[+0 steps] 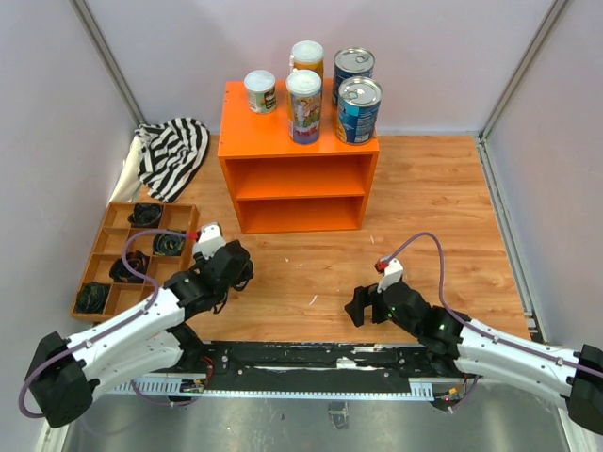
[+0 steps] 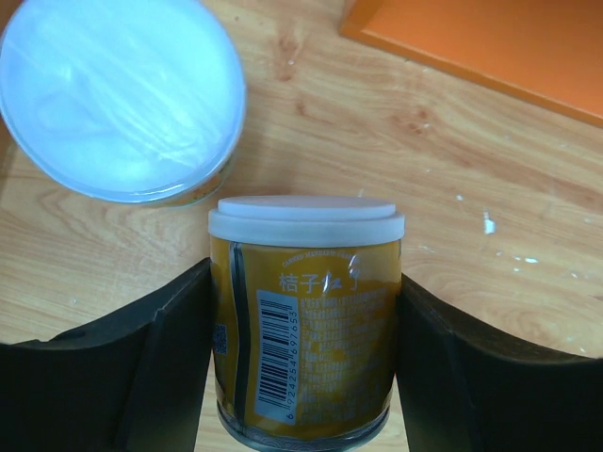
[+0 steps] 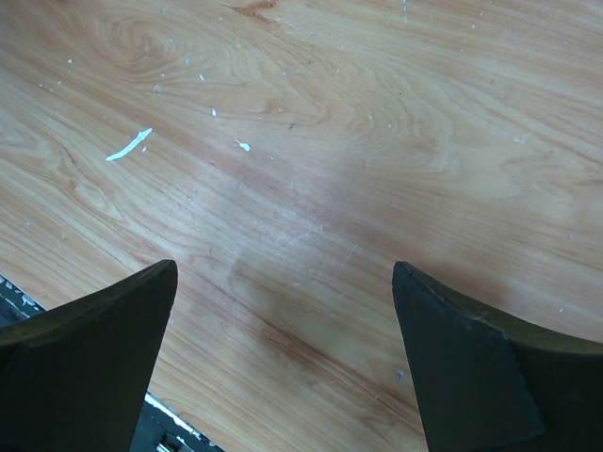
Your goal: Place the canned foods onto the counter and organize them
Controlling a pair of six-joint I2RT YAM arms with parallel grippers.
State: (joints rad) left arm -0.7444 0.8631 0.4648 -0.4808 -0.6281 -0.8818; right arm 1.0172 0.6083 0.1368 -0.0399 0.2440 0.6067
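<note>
In the left wrist view a small yellow can point(image 2: 306, 330) with a white lid sits between the black fingers point(image 2: 141, 367), and both pads press its sides. My left gripper point(image 2: 303, 282) is shut on it. A second white-lidded can point(image 2: 118, 94) stands just beyond it to the left. From above, my left gripper point(image 1: 231, 268) hides both cans, in front of the orange counter point(image 1: 297, 179). On the counter's top stand two blue cans point(image 1: 358, 110), a tall slim can point(image 1: 303, 105), another tall one point(image 1: 306, 56) and a small can point(image 1: 260, 91). My right gripper point(image 1: 361, 306) is open over bare wood.
A low brown compartmented tray point(image 1: 104, 259) holding dark items lies at the left. A striped cloth point(image 1: 174, 151) lies behind it by the wall. The counter's corner point(image 2: 490, 47) shows at the top right of the left wrist view. The black rail point(image 1: 311, 358) runs along the near edge.
</note>
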